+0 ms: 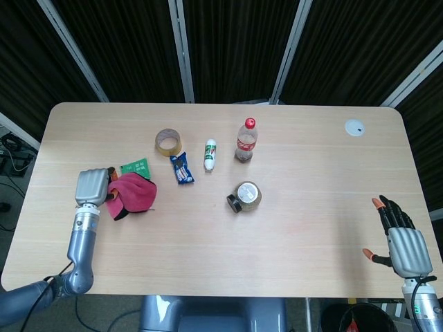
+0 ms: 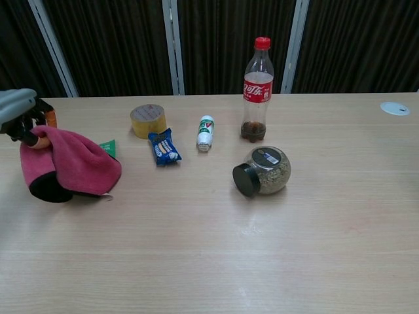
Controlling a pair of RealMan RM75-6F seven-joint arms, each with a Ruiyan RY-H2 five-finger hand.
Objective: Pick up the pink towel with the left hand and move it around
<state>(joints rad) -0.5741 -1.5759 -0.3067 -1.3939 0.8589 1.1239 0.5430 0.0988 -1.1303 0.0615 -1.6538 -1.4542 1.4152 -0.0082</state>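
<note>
**Carrying the towel without sweeping the clutter**

We have the pink towel [image 1: 131, 194] bunched in our left hand [image 1: 92, 187], whose fingers are clenched on its upper edge; the cloth hangs from that grasp, its lower folds touching or just above the table [image 1: 291, 242], we cannot tell which. Taking the green packet [image 1: 136, 167] as our landmark, the towel sits just in front of it and overlaps its near corner, well to the left of the tape roll [image 1: 167, 141] and blue snack packet [image 1: 182, 168].

To do this step well, we judge that we should lift a little higher before travelling, so the trailing folds do not drag the green packet along. We should hold the clench firm, since soft cloth slips easily.

Our right hand [image 1: 400, 242] hovers far right of the packet, fingers spread, grasping nothing.
</note>
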